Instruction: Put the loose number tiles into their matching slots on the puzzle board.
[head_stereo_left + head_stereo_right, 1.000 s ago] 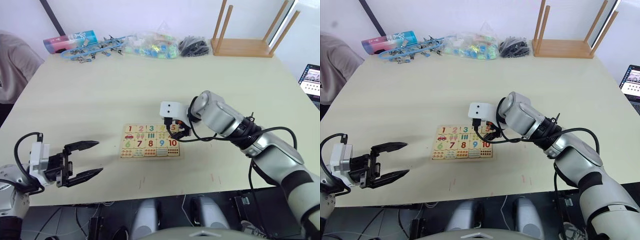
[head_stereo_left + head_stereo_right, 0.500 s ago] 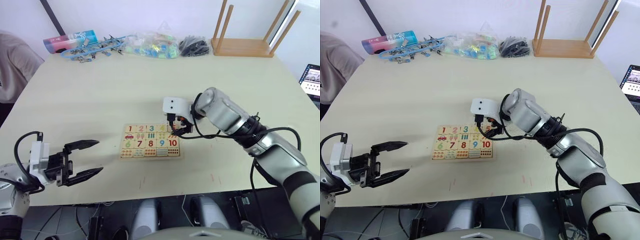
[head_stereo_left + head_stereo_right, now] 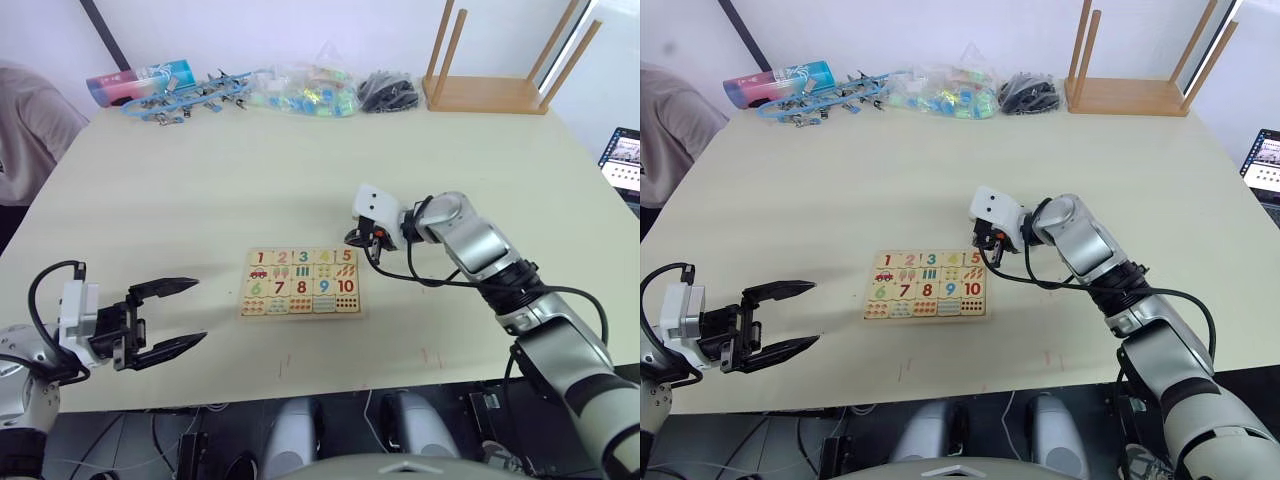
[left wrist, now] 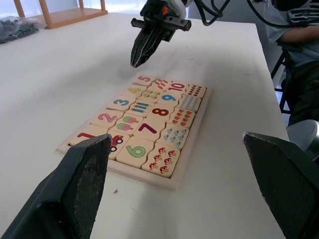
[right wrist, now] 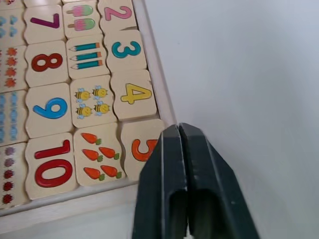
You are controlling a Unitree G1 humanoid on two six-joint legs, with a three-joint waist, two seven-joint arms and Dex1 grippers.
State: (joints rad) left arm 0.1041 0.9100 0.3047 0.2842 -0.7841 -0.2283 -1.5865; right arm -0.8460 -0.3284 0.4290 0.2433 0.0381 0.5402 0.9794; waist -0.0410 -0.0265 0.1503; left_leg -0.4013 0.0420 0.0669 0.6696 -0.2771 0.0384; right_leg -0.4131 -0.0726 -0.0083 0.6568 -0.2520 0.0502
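Number tiles, 1 (image 3: 260,257) through 10, and their picture tiles now fill the board (image 3: 300,282) mid-surface. From the left: left hand (image 3: 165,320), at the board's 8 o'clock, gapes wide and empty. Right hand (image 3: 361,238), pinched closed on nothing, has lifted off the 5 toward 1 o'clock, so the task looks finished.

I read this as a lab or office test room: a big pale table (image 3: 200,190) against a plain white wall, bagged parts (image 3: 305,92) and clips (image 3: 185,95) heaped at its far edge, a laptop screen (image 3: 623,160) alongside.
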